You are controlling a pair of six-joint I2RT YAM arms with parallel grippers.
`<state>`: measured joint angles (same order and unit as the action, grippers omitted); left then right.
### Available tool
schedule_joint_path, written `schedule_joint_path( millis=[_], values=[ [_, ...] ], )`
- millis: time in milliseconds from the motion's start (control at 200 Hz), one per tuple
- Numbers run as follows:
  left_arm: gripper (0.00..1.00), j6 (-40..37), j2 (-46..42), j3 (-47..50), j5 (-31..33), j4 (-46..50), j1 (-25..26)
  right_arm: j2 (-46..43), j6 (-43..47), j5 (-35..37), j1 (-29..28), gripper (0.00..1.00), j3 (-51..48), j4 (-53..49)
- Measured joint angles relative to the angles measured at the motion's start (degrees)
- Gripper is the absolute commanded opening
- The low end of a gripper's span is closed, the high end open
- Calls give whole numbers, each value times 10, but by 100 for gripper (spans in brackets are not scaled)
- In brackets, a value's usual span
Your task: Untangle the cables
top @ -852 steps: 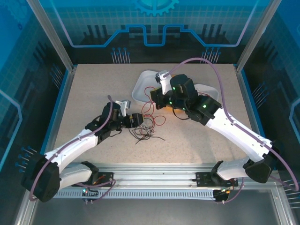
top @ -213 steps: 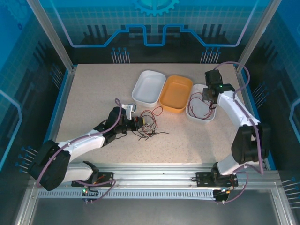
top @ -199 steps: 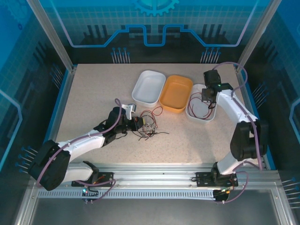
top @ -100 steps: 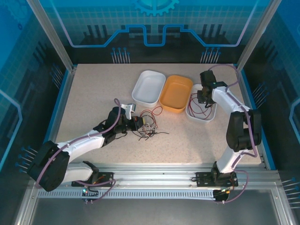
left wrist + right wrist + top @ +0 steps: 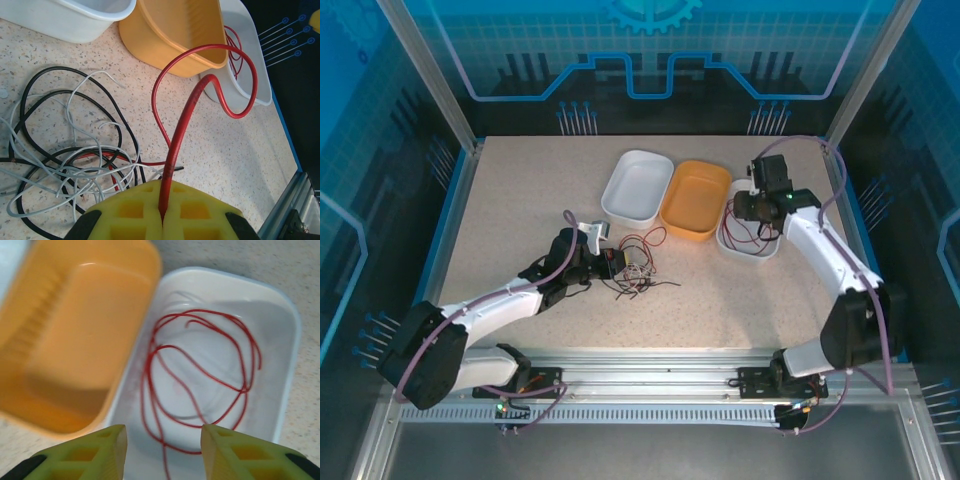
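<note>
The cables (image 5: pixel 638 270) lie as a loose tangle of thin red, black and white wires on the speckled table, left of centre. My left gripper (image 5: pixel 617 262) sits at the tangle's left edge. In the left wrist view this gripper (image 5: pixel 162 217) is shut on a red cable (image 5: pixel 186 120) that rises from its yellow pads and loops back down, with black and white wires (image 5: pixel 75 150) coiled to its left. My right gripper (image 5: pixel 740 210) hovers over the right-hand white tub (image 5: pixel 752 255). Its jaws (image 5: pixel 164 450) stand open and empty above a red cable (image 5: pixel 200 375) coiled loose in that tub (image 5: pixel 295 340).
An orange tub (image 5: pixel 695 200) stands between the right white tub and a second white tub (image 5: pixel 638 185) at the back of the table. The orange tub (image 5: pixel 175 35) is just beyond the tangle. Metal frame posts and blue walls ring the table.
My right gripper has opened over the right white tub and let go of the red cable, which now lies in it; that arm moved a long way across and down. The left arm has moved slightly.
</note>
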<state>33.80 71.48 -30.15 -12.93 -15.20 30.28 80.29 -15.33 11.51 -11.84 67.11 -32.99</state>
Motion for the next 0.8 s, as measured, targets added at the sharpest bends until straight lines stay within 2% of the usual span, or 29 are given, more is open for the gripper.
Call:
schedule_joint_path(
  millis=[165, 300, 565, 800],
  values=[
    [1, -13, -10, -1, -5, 12, 0, -79, -2, -76, -53, 48, -82, 69],
    [1, -26, -20, -6, -11, 21, 0, -96, -28, -137, -92, 48, -116, 112],
    [1, -30, -29, -12, -15, 29, 0, -75, -152, -172, -172, 51, -128, 166],
    [1, -34, -29, -12, -15, 30, 0, 8, -245, -193, -208, 50, -115, 172]
  ],
)
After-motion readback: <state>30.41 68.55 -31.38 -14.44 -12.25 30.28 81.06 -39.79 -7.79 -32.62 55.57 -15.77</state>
